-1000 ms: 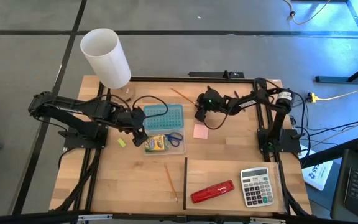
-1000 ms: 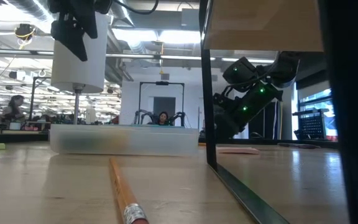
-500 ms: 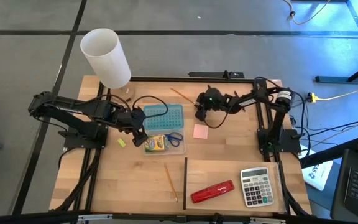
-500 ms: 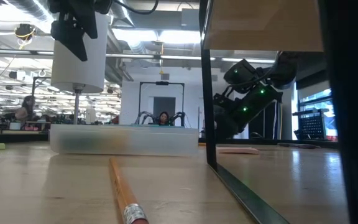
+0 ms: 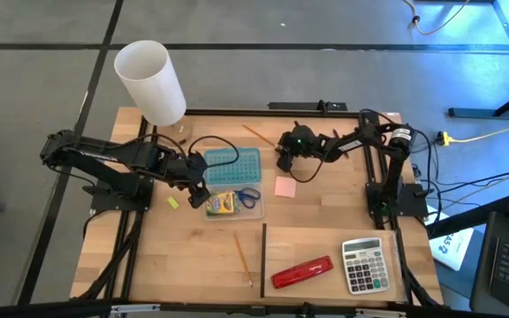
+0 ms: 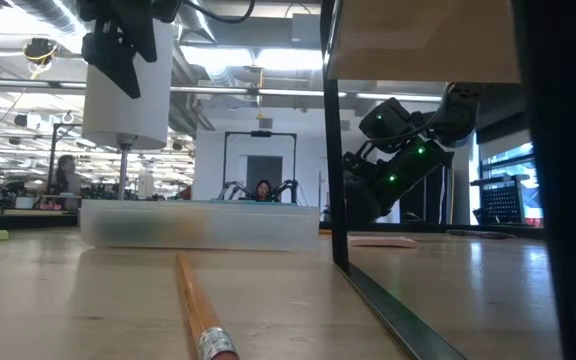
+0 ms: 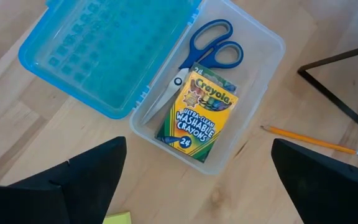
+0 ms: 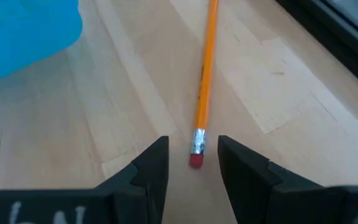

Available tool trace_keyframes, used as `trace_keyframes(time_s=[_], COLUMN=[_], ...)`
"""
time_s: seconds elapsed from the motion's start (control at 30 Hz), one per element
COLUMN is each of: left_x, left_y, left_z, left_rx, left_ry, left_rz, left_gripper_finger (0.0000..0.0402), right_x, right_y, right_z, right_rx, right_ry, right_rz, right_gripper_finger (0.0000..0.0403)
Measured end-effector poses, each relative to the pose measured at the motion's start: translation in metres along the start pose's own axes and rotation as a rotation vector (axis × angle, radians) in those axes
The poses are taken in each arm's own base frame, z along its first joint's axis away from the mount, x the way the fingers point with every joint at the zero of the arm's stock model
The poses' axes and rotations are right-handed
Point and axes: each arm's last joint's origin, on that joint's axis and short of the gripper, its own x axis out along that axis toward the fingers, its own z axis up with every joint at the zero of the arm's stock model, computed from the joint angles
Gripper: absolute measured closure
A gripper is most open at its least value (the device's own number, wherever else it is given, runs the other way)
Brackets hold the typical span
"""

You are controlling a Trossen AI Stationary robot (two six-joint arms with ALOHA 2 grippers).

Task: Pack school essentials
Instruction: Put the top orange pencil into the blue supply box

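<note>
Partly hidden under the yellow-green cardboard crayon box (image 7: pixel 197 117): blades of the blue-handled scissors (image 7: pixel 194 64). Cut off by the edge in the low view: thin orange wooden pencil (image 6: pixel 199 314). Too blurred to read: clear plastic case (image 6: pixel 200 223) contents.

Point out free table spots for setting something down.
Free: the front-left corner, left of the front pencil; the strip between the sticky pad and calculator. Crowded: around the case, where the left gripper hovers, and the back pencil by the right gripper.
</note>
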Motion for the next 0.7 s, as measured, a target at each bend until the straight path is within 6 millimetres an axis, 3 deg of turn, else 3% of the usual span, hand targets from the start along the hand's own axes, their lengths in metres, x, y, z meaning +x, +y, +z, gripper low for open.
trace_keyframes(time_s=[0.7], left_x=[0.0000], left_y=[-0.0001], left_z=[0.0000], left_rx=[0.000], left_ry=[0.000], left_rz=[-0.001], left_gripper_finger=[0.0007], right_x=[0.0058], right_y=[0.0007], right_z=[-0.0047], right_rx=[0.008], right_ry=[0.003], right_rz=[0.001], right_gripper_finger=[0.0263])
